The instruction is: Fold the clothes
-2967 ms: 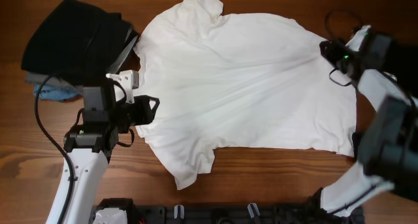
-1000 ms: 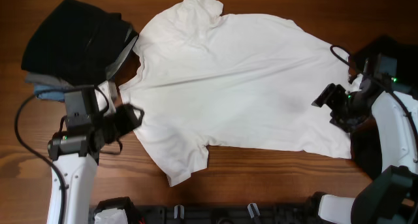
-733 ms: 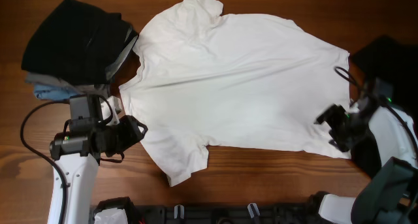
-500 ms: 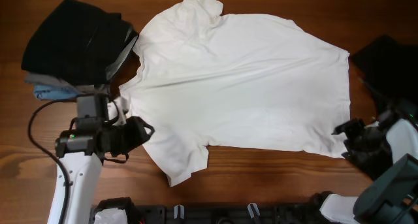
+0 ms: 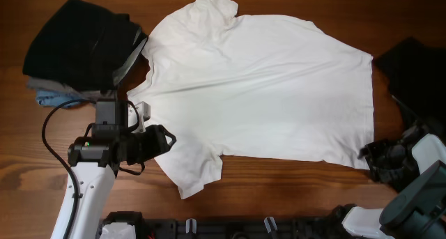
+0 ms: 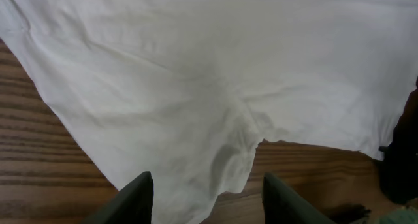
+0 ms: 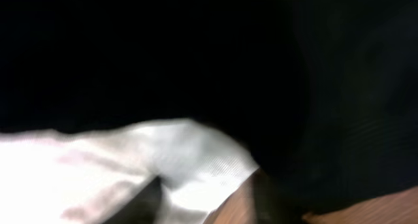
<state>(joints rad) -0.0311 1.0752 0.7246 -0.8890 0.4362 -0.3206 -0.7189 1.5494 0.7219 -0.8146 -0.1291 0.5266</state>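
- Hovering low over the near sleeve [image 5: 195, 171] of the large white short-sleeved cotton T-shirt [image 5: 258, 93], the left gripper [image 5: 164, 140] has its jaws apart with nothing between them. Its wrist view shows cloth and brown table under the two fingers [image 6: 134, 198].
- At the near right, the right gripper [image 5: 373, 155] is at the near hem corner [image 5: 362, 157]. Its wrist view is dark and blurred, with a white cloth corner close in front, so I cannot tell if the jaws are closed on it.
- The T-shirt lies spread flat on the brown wooden table [image 5: 279, 190], collar toward the left arm and hem toward the right arm.
- I judge the cloth to be light, thin and very soft. It will sag and wrinkle when lifted, and it can slide on the smooth wood.
- Good places to take it seem to be the sleeve edge and the hem corner, where the fabric is doubled and firmer.
- Farther away, a loose black garment [image 5: 411, 65] lies at the right edge, and a stack of dark folded clothes [image 5: 77, 47] sits at the far left, just beside the collar.
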